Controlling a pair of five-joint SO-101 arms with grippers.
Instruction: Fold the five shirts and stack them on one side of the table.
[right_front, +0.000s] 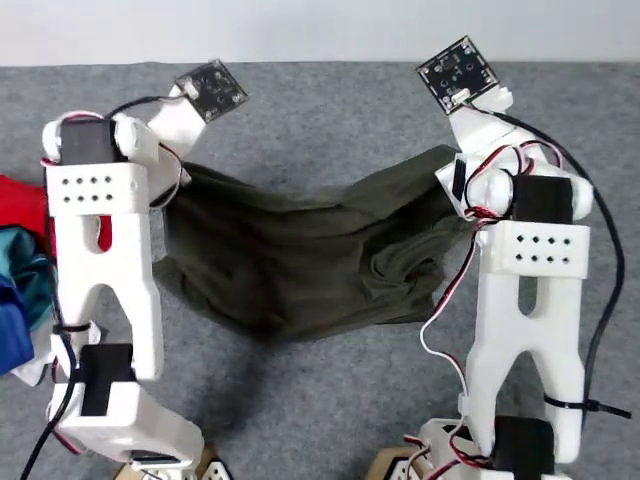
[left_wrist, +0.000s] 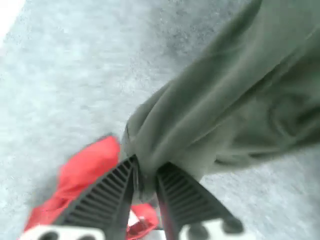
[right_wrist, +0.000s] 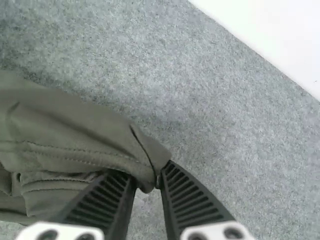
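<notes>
The table (right_front: 330, 110) is covered in a grey, felt-like mat with a fine speckled nap, lit evenly from above so that shadows on it fall soft and faint. Beyond its far edge lies a plain white band (right_front: 300, 30), wall or backdrop, which one is unclear; both wrist views catch that white band (right_wrist: 280, 35) past the grey edge, meeting it in a straight line

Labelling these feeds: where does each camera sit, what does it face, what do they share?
High view: overhead, looking down on table, left arm, right arm, olive shirt.
Left wrist view: on wrist, facing left gripper clamping the shirt, red shirt beside.
Right wrist view: on wrist, facing right gripper clamping the shirt.
All share the olive shirt.
</notes>
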